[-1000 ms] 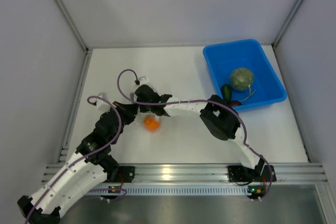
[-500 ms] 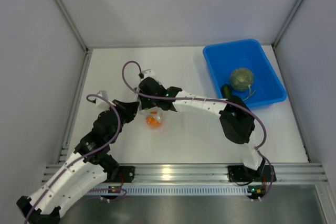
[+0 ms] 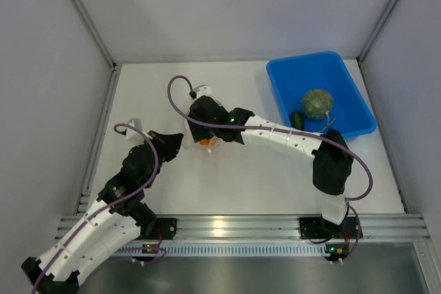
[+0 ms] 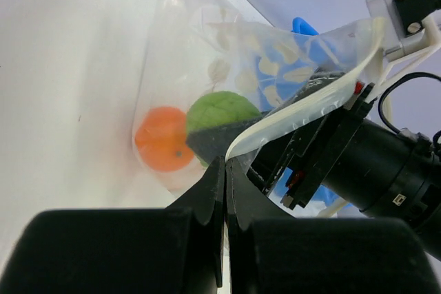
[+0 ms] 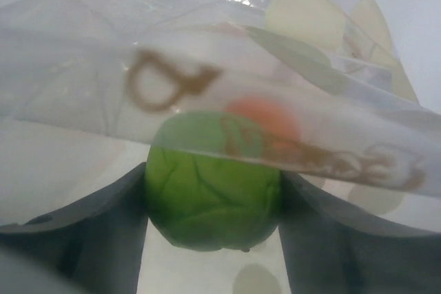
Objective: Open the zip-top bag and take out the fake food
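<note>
Currently the zip-top bag lies left of the tabletop's centre, its mouth open. If you pull back fast, the film draped over your right gripper could drag along and slip from the left gripper, which pinches the rim, closed tight. Clear, crinkly, white-dotted plastic shows an orange and a green piece, which the right gripper seems to clasp from both sides. A blue bin sits at the far right corner.
</note>
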Robot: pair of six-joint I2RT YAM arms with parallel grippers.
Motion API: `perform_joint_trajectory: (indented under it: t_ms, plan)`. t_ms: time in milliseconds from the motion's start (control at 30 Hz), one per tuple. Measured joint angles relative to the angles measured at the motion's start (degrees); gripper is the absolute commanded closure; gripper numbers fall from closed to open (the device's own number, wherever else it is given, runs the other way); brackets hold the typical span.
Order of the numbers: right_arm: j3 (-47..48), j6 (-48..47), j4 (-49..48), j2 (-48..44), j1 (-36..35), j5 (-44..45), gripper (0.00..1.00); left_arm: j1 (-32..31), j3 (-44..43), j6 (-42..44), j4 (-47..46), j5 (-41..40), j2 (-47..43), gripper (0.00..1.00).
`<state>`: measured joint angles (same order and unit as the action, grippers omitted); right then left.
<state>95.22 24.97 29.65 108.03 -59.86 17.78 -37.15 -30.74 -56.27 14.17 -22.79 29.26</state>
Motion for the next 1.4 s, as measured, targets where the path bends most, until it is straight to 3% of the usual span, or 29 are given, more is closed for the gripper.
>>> perform_joint_trajectory:
  t_ms: [467,933,1400]
  plan:
    - [-4.90,-2.89,4.57,-1.18,-3.58,0.11,0.53,0.00,-3.63,0.70,0.48,-0.55,2.82,1.00]
    - [-7.04,-3.96,1.22,-9.66,-6.36,1.53,0.57,0.09,-1.79,0.50,-5.16,8.87,4.26,1.00]
    - [-5.20,-3.93,2.64,-19.76,-5.62,2.54,0.57,0.02,0.17,0.02,-7.67,8.63,6.10,1.00]
